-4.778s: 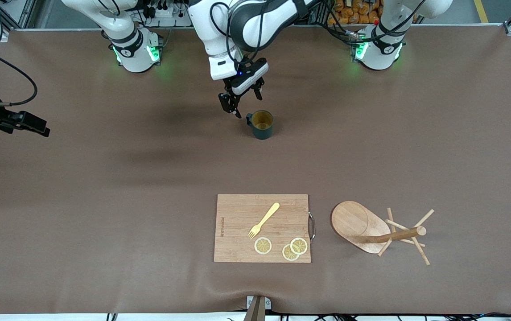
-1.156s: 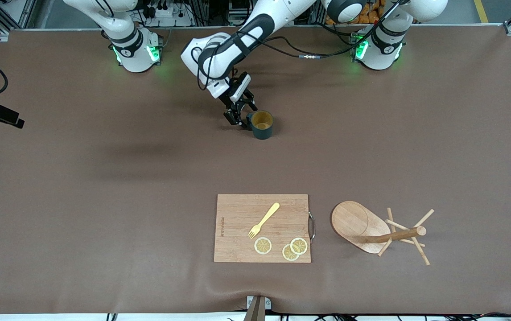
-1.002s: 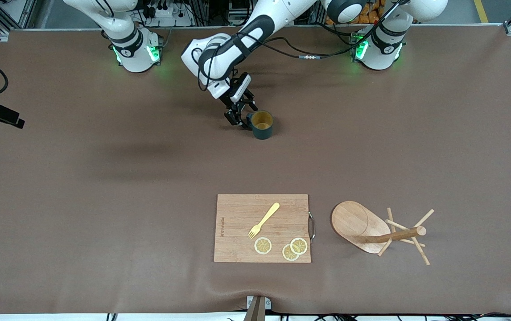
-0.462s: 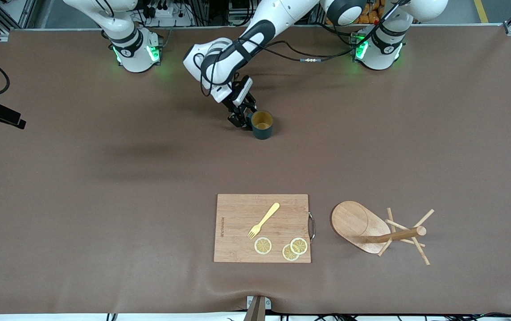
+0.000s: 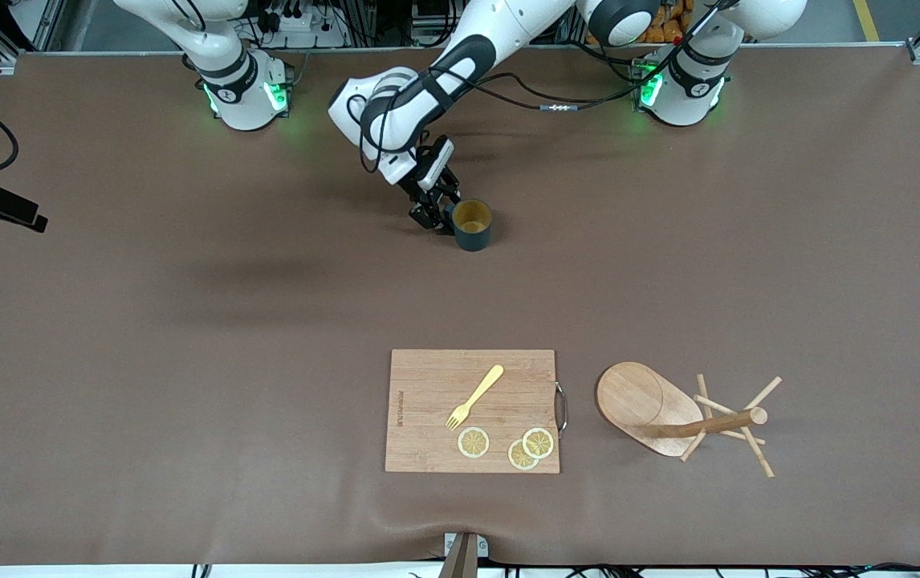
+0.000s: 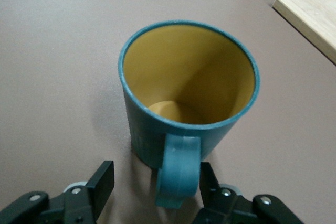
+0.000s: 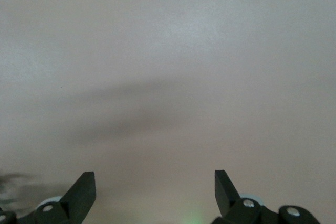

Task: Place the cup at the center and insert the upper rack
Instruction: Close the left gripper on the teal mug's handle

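- Brown table (image 5: 187, 361) carries everything.
- Nearest the front camera: board (image 5: 428, 385) with fork (image 5: 474, 396) and lemon slices (image 5: 474, 442); beside it, rack (image 5: 681, 417) lies tipped over.
- Farther: upright cup (image 5: 473, 224); left gripper (image 5: 433, 217) straddles its handle (image 6: 177, 169), one finger (image 6: 100, 182) visibly apart from it, not clamped.
- Right gripper (image 7: 155, 187) waits with fingers spread, over bare table.

Cup (image 5: 473, 224) upright on table (image 5: 187, 361), close to arm bases. Left gripper (image 5: 433, 215) just beside cup, fingers (image 6: 103, 181) either side of handle (image 6: 178, 170), gap on one side. Cutting board (image 5: 472, 410) nearer front camera; fork (image 5: 474, 396) and three lemon slices (image 5: 474, 442) on it. Upper rack (image 5: 681, 418) lying on side beside board, toward left arm's end. Right gripper (image 7: 155, 190) over bare table at right arm's end, fingers spread.
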Controlling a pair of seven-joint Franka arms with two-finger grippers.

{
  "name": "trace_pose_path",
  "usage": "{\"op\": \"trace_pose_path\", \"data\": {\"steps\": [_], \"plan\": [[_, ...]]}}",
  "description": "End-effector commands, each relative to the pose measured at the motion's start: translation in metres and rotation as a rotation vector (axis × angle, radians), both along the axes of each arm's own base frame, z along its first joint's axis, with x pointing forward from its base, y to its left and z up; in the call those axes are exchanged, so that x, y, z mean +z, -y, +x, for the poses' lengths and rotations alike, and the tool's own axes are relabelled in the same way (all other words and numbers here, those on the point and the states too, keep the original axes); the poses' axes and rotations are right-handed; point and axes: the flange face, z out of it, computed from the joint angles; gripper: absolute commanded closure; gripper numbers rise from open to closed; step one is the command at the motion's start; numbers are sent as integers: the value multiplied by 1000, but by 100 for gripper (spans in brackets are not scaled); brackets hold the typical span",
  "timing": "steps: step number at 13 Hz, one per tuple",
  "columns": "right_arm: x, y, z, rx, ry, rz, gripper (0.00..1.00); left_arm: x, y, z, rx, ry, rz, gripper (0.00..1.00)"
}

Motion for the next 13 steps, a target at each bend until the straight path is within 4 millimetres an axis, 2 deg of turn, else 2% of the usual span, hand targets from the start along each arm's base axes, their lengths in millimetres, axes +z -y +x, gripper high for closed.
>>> {"op": "trace_pose_path", "data": {"steps": [1,3,6,11,12,13], "plan": [[6,0,-6,-8,-2,17,0,5,-2,-2,59,32,9,34],[5,-1,-5,0,1,17,0,8,-1,-3,56,33,11,36],[7,-13,-4,18,2,17,0,11,0,-2,57,36,5,36],[8,-12,-4,29,3,13,0,16,2,-3,54,35,-3,40],[8,-12,-4,29,3,13,0,18,3,-4,51,33,-5,45],[8,-13,-4,32,2,14,0,24,4,-4,49,34,-14,55]]}}
